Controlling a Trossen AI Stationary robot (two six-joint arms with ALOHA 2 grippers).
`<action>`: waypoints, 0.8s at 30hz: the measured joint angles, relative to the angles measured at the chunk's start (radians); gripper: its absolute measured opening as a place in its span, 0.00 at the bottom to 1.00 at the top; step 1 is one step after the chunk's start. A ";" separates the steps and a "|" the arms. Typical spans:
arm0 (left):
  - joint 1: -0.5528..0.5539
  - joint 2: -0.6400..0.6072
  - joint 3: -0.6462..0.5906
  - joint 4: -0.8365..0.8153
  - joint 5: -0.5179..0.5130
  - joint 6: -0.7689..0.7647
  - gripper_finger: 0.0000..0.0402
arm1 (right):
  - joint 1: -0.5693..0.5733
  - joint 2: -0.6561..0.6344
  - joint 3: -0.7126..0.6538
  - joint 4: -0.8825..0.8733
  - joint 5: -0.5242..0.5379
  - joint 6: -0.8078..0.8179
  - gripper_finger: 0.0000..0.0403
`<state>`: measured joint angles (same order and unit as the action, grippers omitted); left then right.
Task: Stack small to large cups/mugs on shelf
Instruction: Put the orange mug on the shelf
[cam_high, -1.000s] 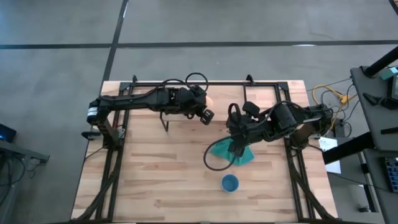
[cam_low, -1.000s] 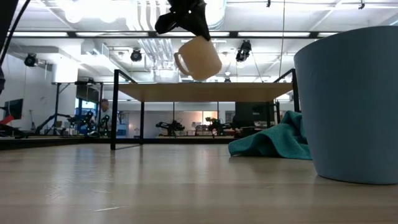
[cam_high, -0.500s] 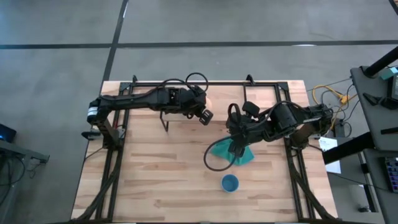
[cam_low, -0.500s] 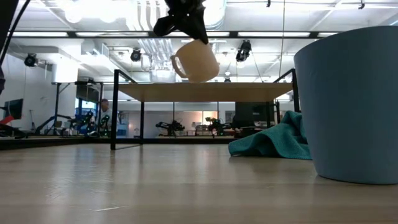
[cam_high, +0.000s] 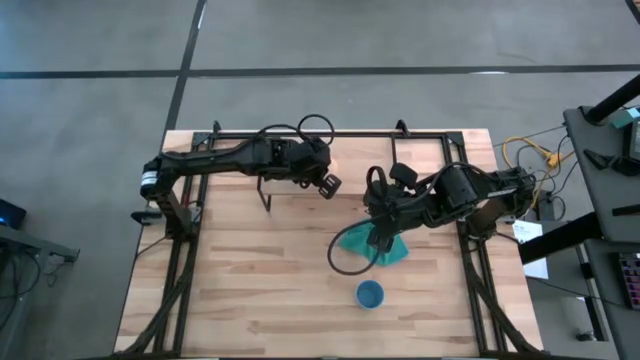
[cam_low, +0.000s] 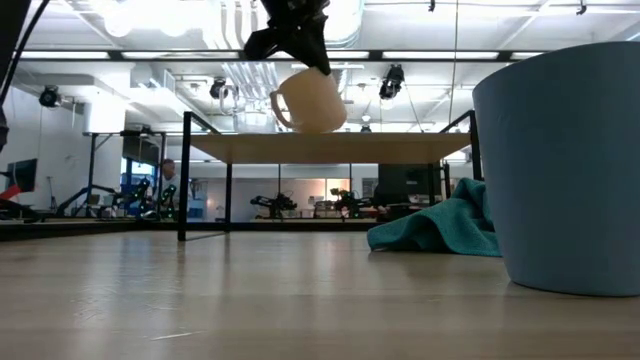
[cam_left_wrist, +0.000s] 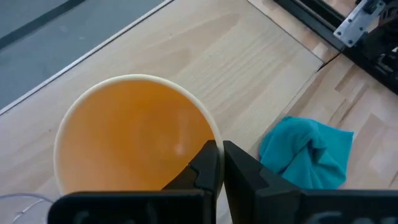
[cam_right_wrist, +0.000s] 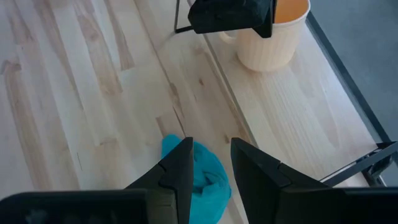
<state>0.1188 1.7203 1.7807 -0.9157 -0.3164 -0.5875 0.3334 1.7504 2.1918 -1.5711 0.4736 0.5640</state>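
Observation:
My left gripper (cam_left_wrist: 214, 171) is shut on the orange mug (cam_low: 308, 100), cream outside and orange inside, and holds it over the light-wood shelf (cam_low: 330, 148) at the table's far side. The right wrist view shows the mug (cam_right_wrist: 270, 43) and its handle (cam_right_wrist: 227, 34) under that gripper. A clear rim (cam_left_wrist: 18, 202), perhaps the glass cup, peeks in beside the mug. The blue cup (cam_high: 370, 294) stands on the table near its near edge. My right gripper (cam_right_wrist: 208, 171) is open above the teal cloth (cam_high: 375, 248). My left gripper pinches the mug's rim (cam_left_wrist: 208, 140), with one finger inside the mug and one outside. The fingers come from above, pointing down. The mug hangs below them, slightly tilted, with its base close above the shelf plank (cam_right_wrist: 292, 106). Whether the base touches the plank, I cannot tell.
The teal cloth (cam_low: 430, 230) lies crumpled on the table in front of the shelf. The shelf stands on thin black legs (cam_low: 184, 180). Black frame rails (cam_high: 440, 134) run along the table's far edge and sides. Bare wood lies left of the blue cup (cam_low: 570, 170).
My left gripper has carried the mug a little toward the table's left and slightly down toward the shelf plank. The mug hangs less tilted than before. The right arm has kept still.

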 joint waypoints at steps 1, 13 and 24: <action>0.004 0.000 0.000 0.004 0.003 0.000 0.00 | 0.000 0.000 0.000 0.000 0.000 0.000 0.25; 0.044 0.000 -0.007 0.017 0.122 0.053 0.00 | 0.000 0.000 0.000 0.000 0.000 0.000 0.25; 0.059 0.000 -0.008 0.018 0.125 0.054 0.11 | 0.000 0.000 0.000 0.000 0.000 0.001 0.25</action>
<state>0.1775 1.7203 1.7725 -0.8982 -0.1917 -0.5335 0.3335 1.7504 2.1914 -1.5711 0.4732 0.5651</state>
